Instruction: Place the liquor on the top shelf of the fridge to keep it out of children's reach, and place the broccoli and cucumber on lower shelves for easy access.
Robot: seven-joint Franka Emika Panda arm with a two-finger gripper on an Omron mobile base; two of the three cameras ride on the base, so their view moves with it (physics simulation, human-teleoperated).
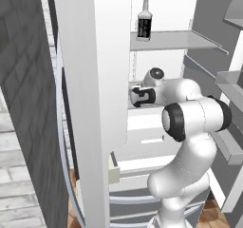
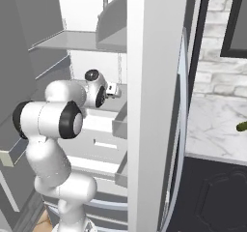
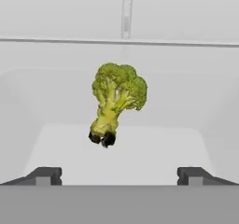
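Gripper jaws spread wide, nothing between them; both finger tips sit far apart at the bottom of the hand view.

Broccoli is ahead of the gripper in the hand view, clear of both fingers, stalk down, head up, slightly tilted. It's over a pale shelf inside the fridge, roughly mid-width and toward the back wall. Can't tell whether the stalk base is resting on the shelf or just above it; there are small dark patches at the stalk end.

Liquor stands upright on the top shelf, around the middle of that shelf. In the right base view only its neck tip shows above a door bin.

In the left base view the arm reaches into the fridge one level below the top shelf, with the hand just right of the open fridge door's white inner panel. Right base view has the wrist at the same level, hand in plain view short of the other door's edge.

Small green thing on the marble counter at the right edge of the right base view, cut off by the frame. Probably the cucumber, but too little shows to confirm.
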